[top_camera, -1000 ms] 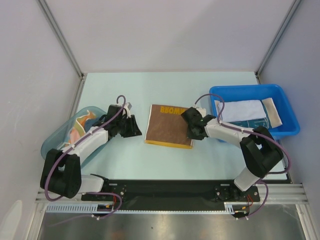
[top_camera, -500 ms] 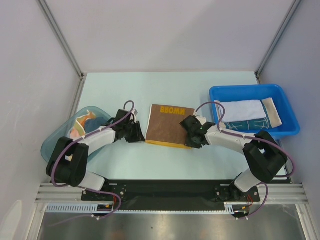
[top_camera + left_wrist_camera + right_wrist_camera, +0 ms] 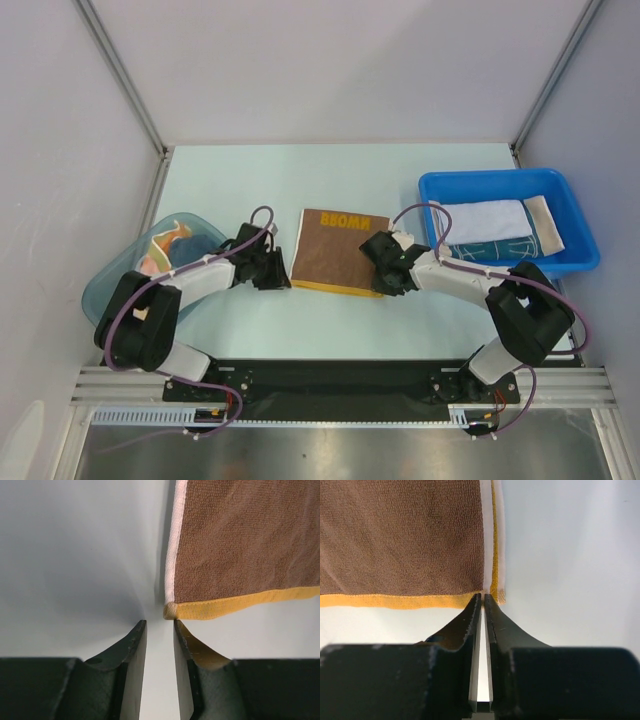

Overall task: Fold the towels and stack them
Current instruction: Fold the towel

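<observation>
The brown towel (image 3: 335, 252) lay flat mid-table (image 3: 400, 180), its yellow lettering at the far edge. The left gripper (image 3: 160, 625) sat low at the near left corner with a narrow gap between its jaws; the corner lay just ahead of the tips, ungripped. The right gripper (image 3: 483, 597) met the near right corner, jaws drawn to a slit. Whether cloth was pinched there, I could not tell. A white towel (image 3: 485, 220) and a teal towel (image 3: 490, 248) lay in the bin (image 3: 575, 215) on the right, and an orange towel (image 3: 160, 255) in the tub (image 3: 105, 285) on the left.
</observation>
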`<state>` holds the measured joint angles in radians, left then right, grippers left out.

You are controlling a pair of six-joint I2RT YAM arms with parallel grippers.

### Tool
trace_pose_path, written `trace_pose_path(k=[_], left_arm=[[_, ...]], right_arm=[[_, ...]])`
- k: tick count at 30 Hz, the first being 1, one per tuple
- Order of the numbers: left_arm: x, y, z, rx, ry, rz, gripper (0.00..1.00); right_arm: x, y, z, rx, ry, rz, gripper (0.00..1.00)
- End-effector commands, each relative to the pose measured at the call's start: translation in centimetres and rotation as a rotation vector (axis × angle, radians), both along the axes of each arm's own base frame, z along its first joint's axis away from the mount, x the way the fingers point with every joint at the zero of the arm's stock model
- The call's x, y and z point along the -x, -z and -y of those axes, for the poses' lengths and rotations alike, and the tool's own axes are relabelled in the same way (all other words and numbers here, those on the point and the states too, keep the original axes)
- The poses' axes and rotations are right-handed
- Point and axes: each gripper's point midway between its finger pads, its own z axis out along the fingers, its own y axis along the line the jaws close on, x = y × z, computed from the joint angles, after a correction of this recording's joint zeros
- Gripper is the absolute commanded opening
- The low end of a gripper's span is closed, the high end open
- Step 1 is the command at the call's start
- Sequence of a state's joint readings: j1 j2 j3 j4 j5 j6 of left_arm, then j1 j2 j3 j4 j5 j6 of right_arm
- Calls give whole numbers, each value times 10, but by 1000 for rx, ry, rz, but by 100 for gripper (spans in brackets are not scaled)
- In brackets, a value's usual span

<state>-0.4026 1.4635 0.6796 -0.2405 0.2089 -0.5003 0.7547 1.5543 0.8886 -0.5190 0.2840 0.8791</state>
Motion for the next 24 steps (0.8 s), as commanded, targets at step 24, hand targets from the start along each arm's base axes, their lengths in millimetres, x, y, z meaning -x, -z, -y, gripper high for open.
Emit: trace_pose_path(k=[24], left_arm=[[-16,-23,18,106,-64,65,31]], right_arm=[[-6,-2,3,50,-11,38,0]])
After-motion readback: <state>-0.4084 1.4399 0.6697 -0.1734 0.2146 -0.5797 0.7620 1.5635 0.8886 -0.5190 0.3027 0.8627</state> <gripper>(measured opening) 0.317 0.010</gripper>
